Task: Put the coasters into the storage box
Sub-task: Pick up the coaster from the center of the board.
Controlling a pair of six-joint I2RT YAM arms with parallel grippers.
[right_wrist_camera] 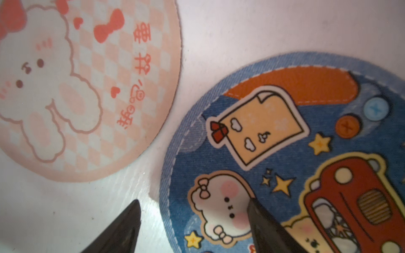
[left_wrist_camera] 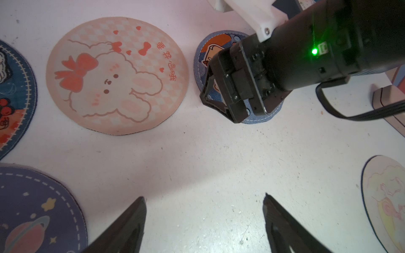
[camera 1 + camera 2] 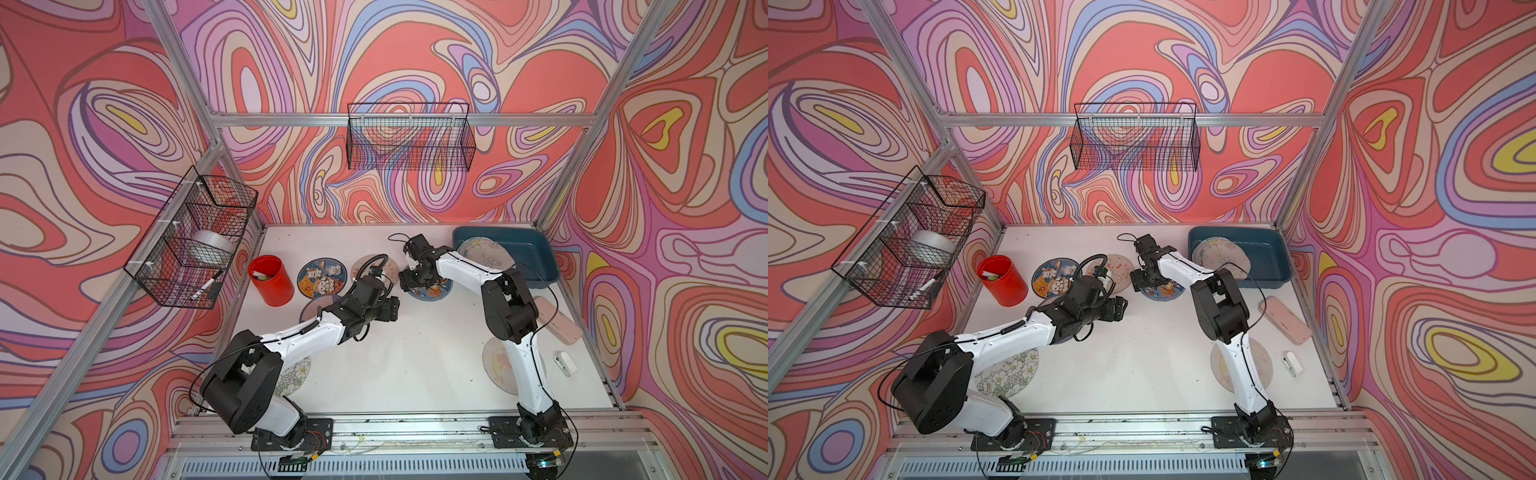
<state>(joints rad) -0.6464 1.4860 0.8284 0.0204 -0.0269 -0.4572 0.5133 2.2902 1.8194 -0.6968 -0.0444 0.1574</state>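
Spanning the floor of the patterned cell is one white counter [image 3: 395, 374]; two arms reach over it, the left arm [image 3: 307, 332] and the right arm [image 3: 507, 307]; two black wire baskets hang on the walls, the back basket [image 3: 409, 137] and the side basket [image 3: 195, 237], the latter holding one silver tape roll [image 3: 210, 247] and one marker [image 3: 205, 286]; one teal storage box [image 3: 536, 253] sits in the far right corner of the counter, with a stack of pale coasters [image 3: 1221, 255] lying in it, overlapped so that their number cannot be told; one red cup [image 3: 271, 280] stands at the far left, holding white and green bits too small to name.

Six more coasters lie flat on the counter: the blue animal coaster [image 3: 323, 277] beside the cup; the rabbit coaster [image 2: 114, 76] next along; the car coaster [image 1: 285, 142] just beside that, apart from it; the planet coaster [image 2: 32, 214] and the flower coaster [image 3: 1009, 370], both partly under the left arm; the pastel coaster [image 3: 1262, 357] partly under the right arm.

The right gripper [image 1: 195, 208] is spread wide and holds nothing, straddling the car coaster's rim, one fingertip over the print and one over bare counter; contact cannot be told; the left gripper [image 2: 203, 199] is likewise spread and empty above bare counter.

One pink case [image 3: 1285, 320] and one small white gadget [image 3: 1292, 363] lie along the right edge.
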